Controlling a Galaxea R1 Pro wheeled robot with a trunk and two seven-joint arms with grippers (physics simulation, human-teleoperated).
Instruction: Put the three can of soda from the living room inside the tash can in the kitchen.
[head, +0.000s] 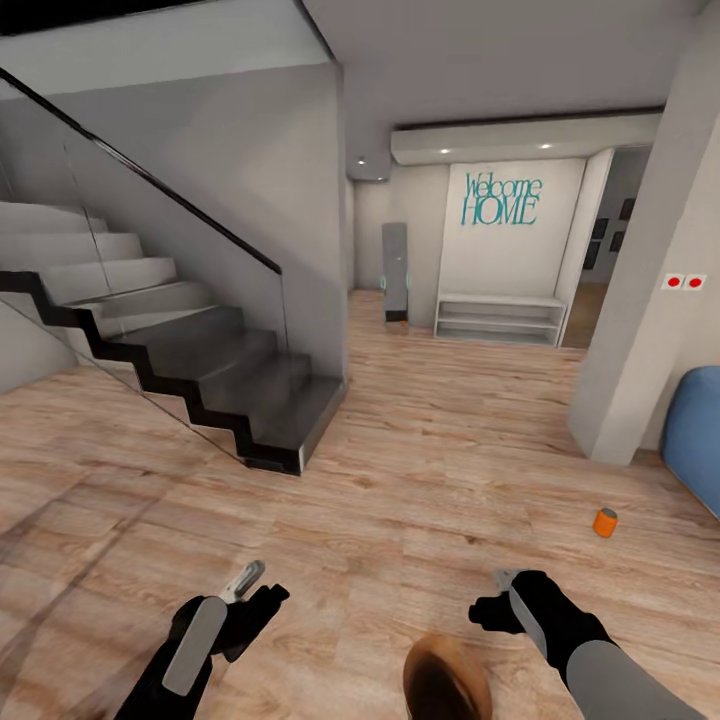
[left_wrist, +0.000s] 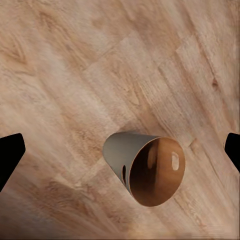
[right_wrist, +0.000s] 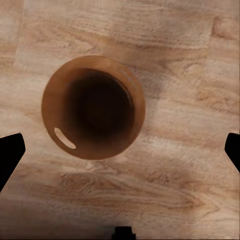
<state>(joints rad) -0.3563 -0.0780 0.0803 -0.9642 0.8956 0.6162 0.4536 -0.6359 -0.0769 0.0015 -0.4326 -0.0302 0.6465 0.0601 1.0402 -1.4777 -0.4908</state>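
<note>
One bright orange can of soda (head: 605, 522) stands upright on the plank floor, ahead and to the right of my right gripper (head: 497, 595). The trash can (head: 445, 680), brown inside, sits low between my arms at the head view's bottom edge. In the left wrist view the trash can (left_wrist: 145, 167) shows its pale grey side and slot handle. In the right wrist view I look straight down into the trash can (right_wrist: 93, 106), which holds nothing. My left gripper (head: 255, 590) is open, its dark fingertips (left_wrist: 12, 152) spread wide. The right gripper's fingertips (right_wrist: 11, 152) are likewise wide apart.
A dark staircase (head: 200, 370) with a glass railing rises at the left. A pale pillar (head: 640, 330) and the edge of a blue sofa (head: 695, 440) stand at the right. A hallway with a white bench (head: 500, 318) and a "Welcome HOME" wall lies ahead.
</note>
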